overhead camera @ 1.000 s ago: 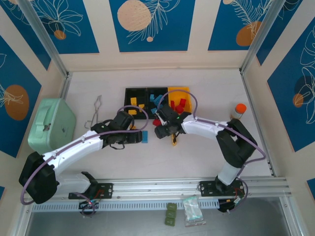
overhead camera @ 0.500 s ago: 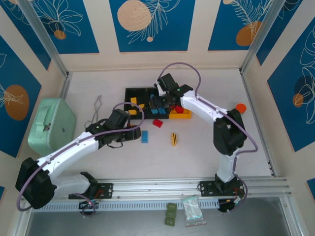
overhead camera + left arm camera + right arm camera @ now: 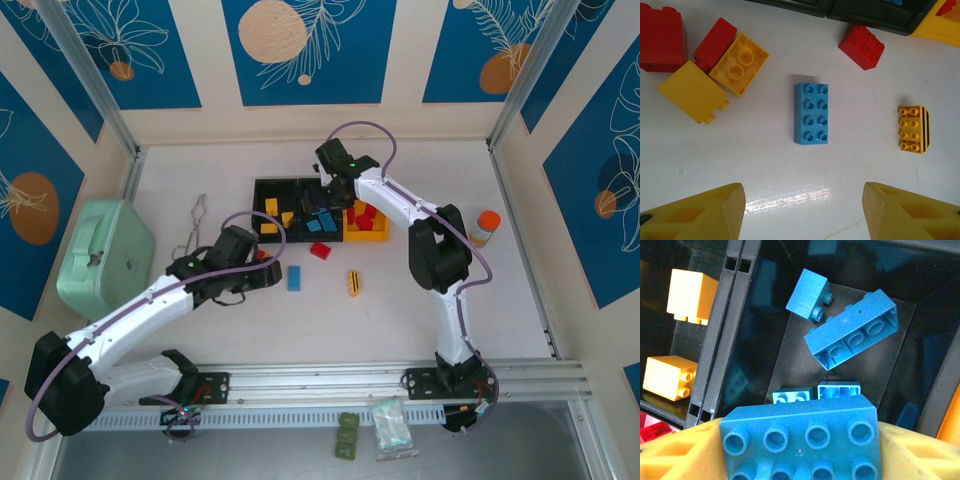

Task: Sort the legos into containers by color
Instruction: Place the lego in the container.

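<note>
Blue plastic sits between the right gripper's (image 3: pixel 800 455) yellow fingers (image 3: pixel 920 450): one two-by-four brick (image 3: pixel 799 437), studs up, clamped at its short ends and hanging over the middle bin (image 3: pixel 757 340). Four blue bricks (image 3: pixel 852 329) lie on that bin's floor, one long and three small. The left bin (image 3: pixel 655 335) beside it holds three yellow bricks (image 3: pixel 689 296). The yellow bin (image 3: pixel 365 239) holds red bricks (image 3: pixel 368 212) whose number I cannot tell. The three bins are joined in a row at mid-table, towards the far wall. The left gripper (image 3: pixel 802 200) hovers with its jaws spread wide and nothing between them. A loose blue brick (image 3: pixel 811 113) lies flat just ahead of it, with bare white table (image 3: pixel 400 320) on every side. Six more loose pieces lie near it. Two red blocks (image 3: pixel 660 37) and two yellow blocks (image 3: pixel 739 63) huddle touching at one side. A single red block (image 3: pixel 861 46) lies close to the bins' front wall. A yellow piece with black stripes (image 3: pixel 913 128) lies well apart at the other side. The near half of the table, towards the arm bases, is bare. A mint box (image 3: pixel 100 250) sits at the left edge, tongs (image 3: pixel 192 228) lie between it and the bins, and a bottle (image 3: pixel 486 226) stands by the right wall.
</note>
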Robot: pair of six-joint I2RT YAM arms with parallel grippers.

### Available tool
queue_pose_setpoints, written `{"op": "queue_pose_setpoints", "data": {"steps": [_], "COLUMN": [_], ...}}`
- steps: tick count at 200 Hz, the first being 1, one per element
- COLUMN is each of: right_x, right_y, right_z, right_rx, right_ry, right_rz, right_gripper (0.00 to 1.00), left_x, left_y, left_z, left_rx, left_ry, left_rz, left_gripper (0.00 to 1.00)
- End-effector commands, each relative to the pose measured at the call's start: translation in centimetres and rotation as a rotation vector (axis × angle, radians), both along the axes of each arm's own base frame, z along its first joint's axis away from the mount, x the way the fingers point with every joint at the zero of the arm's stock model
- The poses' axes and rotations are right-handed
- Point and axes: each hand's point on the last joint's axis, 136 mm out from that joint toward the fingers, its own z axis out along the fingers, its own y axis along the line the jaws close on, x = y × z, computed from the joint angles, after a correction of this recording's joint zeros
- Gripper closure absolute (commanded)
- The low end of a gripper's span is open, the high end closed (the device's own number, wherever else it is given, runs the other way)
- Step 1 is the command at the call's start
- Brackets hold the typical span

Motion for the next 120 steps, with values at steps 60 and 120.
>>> {"op": "queue_pose_setpoints", "data": {"steps": [60, 120], "right_x": [0.0, -1.7], "right_y": [-0.4, -0.9], "right_z": [3.1, 6.4], "right_rx": [0.019, 0.067], "right_ry": [-0.046, -0.087], "right_rz": [-0.008, -0.026], "right_gripper": [0.23, 0.22], "left_x": [-0.3, -0.5], "left_y": [0.9, 2.3], "left_z": [-0.7, -1.5], "left_rx": [0.011, 0.056], "left_ry": [0.027, 0.061], "left_rz": [0.031, 0.08], "left_gripper": [0.37, 0.37]}}
